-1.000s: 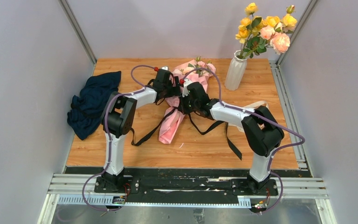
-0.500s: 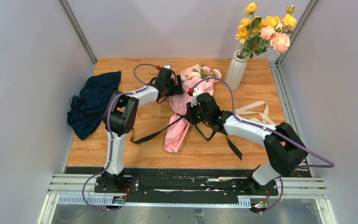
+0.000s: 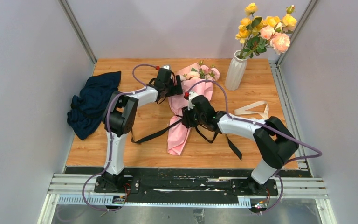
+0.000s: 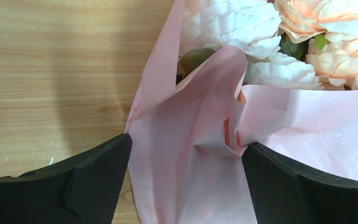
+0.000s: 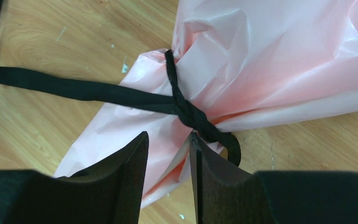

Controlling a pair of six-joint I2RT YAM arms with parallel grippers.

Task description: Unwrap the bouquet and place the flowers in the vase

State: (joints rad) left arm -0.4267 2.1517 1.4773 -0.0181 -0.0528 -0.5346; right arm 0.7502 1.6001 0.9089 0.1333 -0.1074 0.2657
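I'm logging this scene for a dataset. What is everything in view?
bouquet: one, pink paper cone, lying mid-table
flowers: small bunch, pale pink, at the cone's far end
black ribbon: one, black, knotted round the cone, ends trailing
vase: one, white, ribbed, far right
yellow and peach roses: one bunch, in the vase
cloth: one, dark blue, crumpled at left edge
loose ribbon: one, cream, right of the bouquet
table: one, light wood
left gripper: black, open, straddling the paper
right gripper: black, part open, at the knot
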